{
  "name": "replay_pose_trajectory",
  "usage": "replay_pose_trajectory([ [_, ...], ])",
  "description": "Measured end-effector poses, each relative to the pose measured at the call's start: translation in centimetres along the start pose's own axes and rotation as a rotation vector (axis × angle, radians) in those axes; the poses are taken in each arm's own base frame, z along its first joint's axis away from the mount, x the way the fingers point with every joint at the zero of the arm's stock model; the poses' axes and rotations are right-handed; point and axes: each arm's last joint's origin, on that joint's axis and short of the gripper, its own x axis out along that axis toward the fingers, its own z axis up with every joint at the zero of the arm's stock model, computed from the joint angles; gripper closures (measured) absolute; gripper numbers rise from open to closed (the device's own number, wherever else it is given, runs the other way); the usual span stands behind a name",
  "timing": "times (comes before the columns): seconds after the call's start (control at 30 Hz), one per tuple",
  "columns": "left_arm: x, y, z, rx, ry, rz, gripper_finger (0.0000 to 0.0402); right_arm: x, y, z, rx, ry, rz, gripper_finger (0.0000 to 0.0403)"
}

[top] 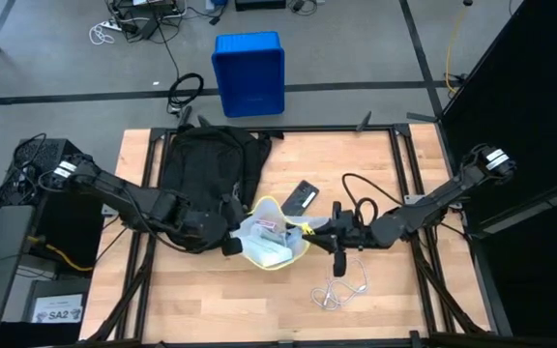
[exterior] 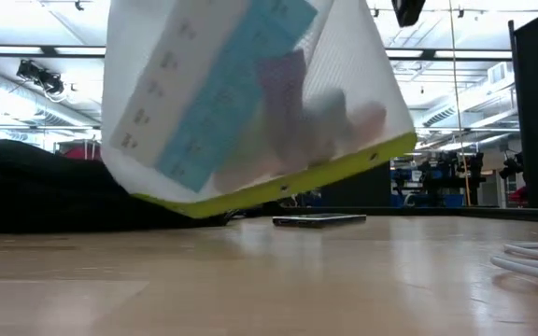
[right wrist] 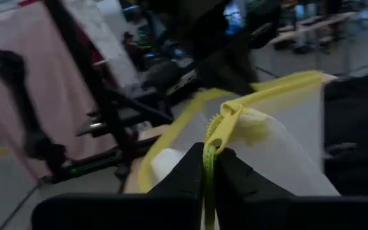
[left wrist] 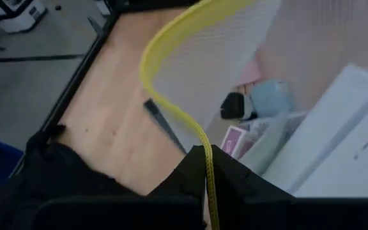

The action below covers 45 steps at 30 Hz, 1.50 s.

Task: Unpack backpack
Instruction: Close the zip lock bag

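Just off the 4 o'clock corner of the big rounded black fabric backpack (top: pixel 206 174), a yellow-edged white mesh pouch (top: pixel 271 240) is held up, held open by its rim by left gripper (top: pixel 228 232) and right gripper (top: pixel 319 230), so setting it down is probably called for next.

Both arms are dark, nearly black, built of slim jointed tubes. The left arm (top: pixel 129 198) and right arm (top: pixel 424 208) each carry a pale grey-white collar near the shoulder (well back from the jaws). Blunt, matte black fingers (left wrist: pixel 190 176) flank the jaws.
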Motion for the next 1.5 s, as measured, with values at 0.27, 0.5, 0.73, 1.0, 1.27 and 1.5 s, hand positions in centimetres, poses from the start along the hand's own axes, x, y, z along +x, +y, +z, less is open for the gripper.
replay_pose_trajectory([
  [0.27, -0.1, 0.1, 0.0, 0.012, 0.005, 0.002, 0.0391, 0.6, -1.9, -1.3, 0.017, 0.098, -0.165, 0.0403],
  [0.5, -0.1, 0.1, 0.1, 0.1, -0.005, 0.017, 0.0327, 0.8, -2.1, -1.1, 0.027, 0.093, -0.155, 0.0403],
  [0.73, -0.6, -0.2, 1.4, 0.08, -0.092, -0.024, 0.0244, 0.9, -2.0, -1.0, 0.036, 0.085, -0.143, 0.0403],
  [1.0, -0.4, -2.0, 3.0, 0.125, -0.245, -0.15, 0.0203, 0.9, -2.0, -1.0, 0.038, 0.088, -0.132, 0.0403],
  [1.27, 3.6, -4.2, 3.0, 0.216, -0.261, -0.117, 0.0202, 0.9, -2.0, -1.0, 0.039, 0.09, -0.125, 0.0403],
  [1.5, 4.8, -4.3, 4.1, 0.249, -0.379, -0.078, 0.0202, 0.9, -2.0, -1.0, 0.039, 0.094, -0.117, 0.0403],
])
